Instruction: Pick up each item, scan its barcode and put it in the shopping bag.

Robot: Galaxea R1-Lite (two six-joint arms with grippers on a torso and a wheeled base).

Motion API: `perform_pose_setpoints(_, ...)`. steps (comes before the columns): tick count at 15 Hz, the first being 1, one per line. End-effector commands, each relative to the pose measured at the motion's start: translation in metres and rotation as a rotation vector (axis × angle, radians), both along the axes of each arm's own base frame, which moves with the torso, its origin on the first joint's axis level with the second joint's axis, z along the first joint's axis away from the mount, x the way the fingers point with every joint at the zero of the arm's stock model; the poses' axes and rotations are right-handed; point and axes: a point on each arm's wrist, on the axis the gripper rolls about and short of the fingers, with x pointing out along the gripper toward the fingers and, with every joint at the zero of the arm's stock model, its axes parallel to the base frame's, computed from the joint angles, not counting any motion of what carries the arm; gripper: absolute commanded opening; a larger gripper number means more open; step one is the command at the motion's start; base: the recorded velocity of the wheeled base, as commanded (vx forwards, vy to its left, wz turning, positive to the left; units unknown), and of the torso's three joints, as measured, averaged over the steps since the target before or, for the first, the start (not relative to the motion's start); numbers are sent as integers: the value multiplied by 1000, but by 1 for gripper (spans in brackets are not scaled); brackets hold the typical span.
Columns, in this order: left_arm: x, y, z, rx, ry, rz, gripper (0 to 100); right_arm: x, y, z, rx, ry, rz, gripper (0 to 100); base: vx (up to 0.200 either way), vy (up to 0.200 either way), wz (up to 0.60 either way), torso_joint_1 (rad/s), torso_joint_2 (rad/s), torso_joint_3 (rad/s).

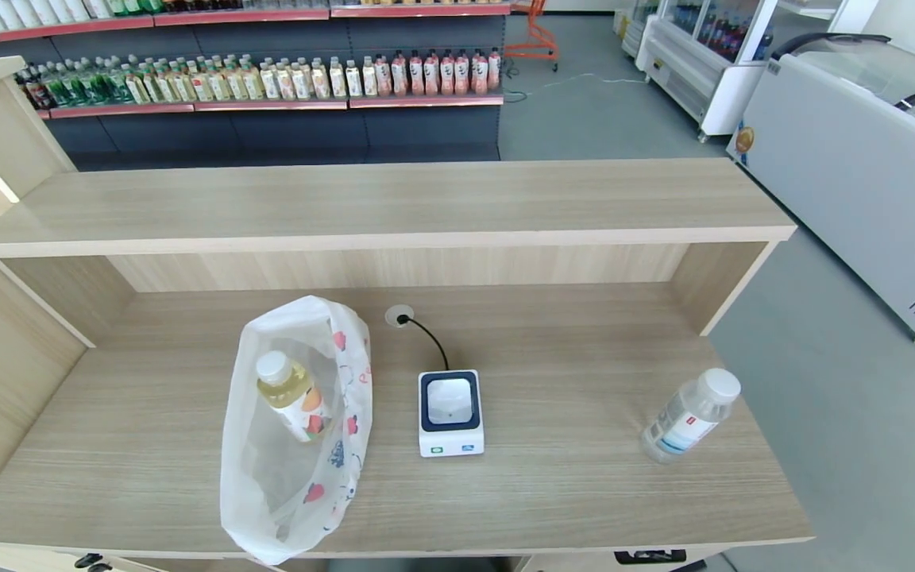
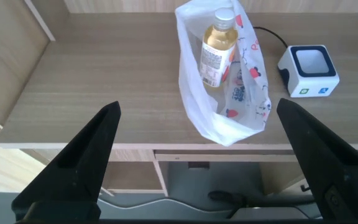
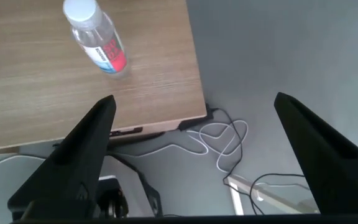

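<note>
A white plastic shopping bag (image 1: 299, 445) with red and blue prints stands open on the wooden counter (image 1: 569, 492), left of centre. Inside it stands a bottle of yellow drink (image 1: 291, 395) with a white cap, which the left wrist view shows again as the bottle (image 2: 217, 45) in the bag (image 2: 241, 99). A white barcode scanner (image 1: 449, 411) sits mid-counter, cabled to a hole behind it. A clear water bottle (image 1: 688, 415) stands near the right edge, and also appears as the bottle (image 3: 96, 37). My left gripper (image 2: 197, 162) is open, held off the counter's front edge. My right gripper (image 3: 194, 155) is open beyond the right front corner.
A raised shelf (image 1: 378, 202) runs along the back of the counter, with side walls at both ends. Store shelves of bottled drinks (image 1: 267, 75) stand behind. Chest freezers (image 1: 862, 159) line the right aisle. Cables (image 3: 229, 140) lie on the floor under the counter's corner.
</note>
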Motion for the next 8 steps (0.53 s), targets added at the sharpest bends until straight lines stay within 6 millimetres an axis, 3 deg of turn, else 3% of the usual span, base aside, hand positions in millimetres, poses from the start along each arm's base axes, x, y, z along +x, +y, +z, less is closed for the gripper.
perform_pose_setpoints(1,0,0,0,-1,0,0,100,-3,0,-14,-1,44,2,100,0,0,0,0,0,0)
perform_pose_setpoints(5,0,0,0,-4,0,0,100,-7,0,-35,-8,206,1,100,0,0,0,0,0,0)
perform_pose_setpoints(8,0,0,0,-4,0,0,100,8,1,-37,-30,278,10,100,0,0,0,0,0,0)
